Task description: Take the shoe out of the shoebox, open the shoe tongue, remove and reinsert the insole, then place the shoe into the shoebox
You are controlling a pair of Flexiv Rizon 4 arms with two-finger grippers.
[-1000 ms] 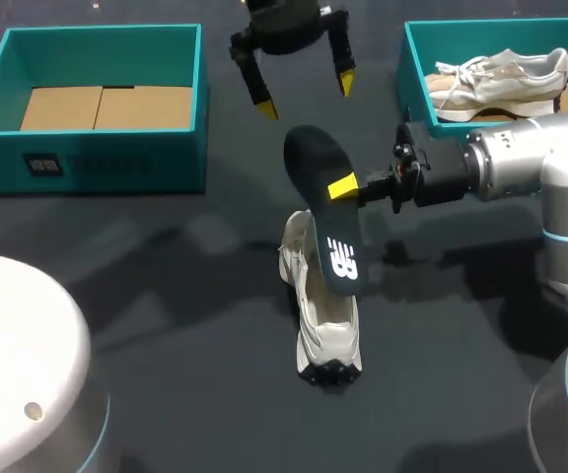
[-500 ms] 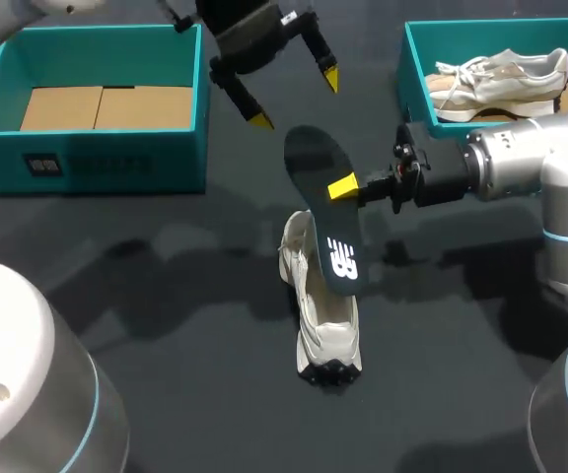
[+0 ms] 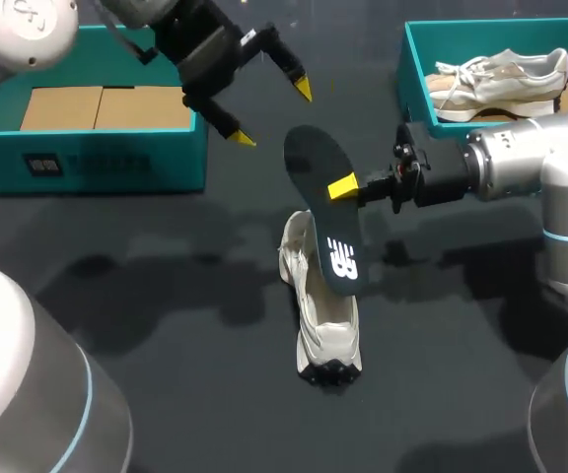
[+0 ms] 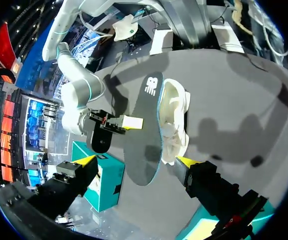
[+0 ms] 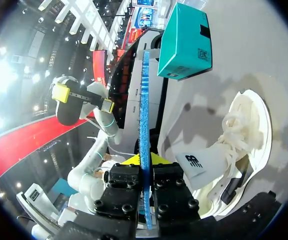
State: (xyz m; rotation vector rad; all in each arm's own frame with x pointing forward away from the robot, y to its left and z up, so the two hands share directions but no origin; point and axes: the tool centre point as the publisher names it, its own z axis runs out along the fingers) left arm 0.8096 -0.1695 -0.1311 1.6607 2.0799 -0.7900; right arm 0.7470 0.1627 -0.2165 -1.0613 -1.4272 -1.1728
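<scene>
My right gripper (image 3: 349, 185) is shut on the edge of a black insole (image 3: 322, 209) and holds it tilted above the white shoe (image 3: 321, 317), which lies on the dark table. In the right wrist view the insole (image 5: 144, 125) stands edge-on between the shut fingers, with the shoe (image 5: 240, 145) beside and below it. My left gripper (image 3: 272, 113) hangs open and empty above the table, beside the left shoebox (image 3: 97, 163) and apart from the insole. The left wrist view looks down on the insole (image 4: 143, 132) and the shoe (image 4: 175, 117) ahead of its spread fingertips (image 4: 186, 161).
The teal left shoebox has brown cardboard inside. A second teal shoebox (image 3: 414, 74) at the back right holds another pale shoe (image 3: 501, 79). My right arm (image 3: 531, 163) stretches in over the table's right side.
My left gripper has swung left and turned, away from the insole towards the left shoebox, staying open. The right gripper, the insole and the shoe have not moved.
</scene>
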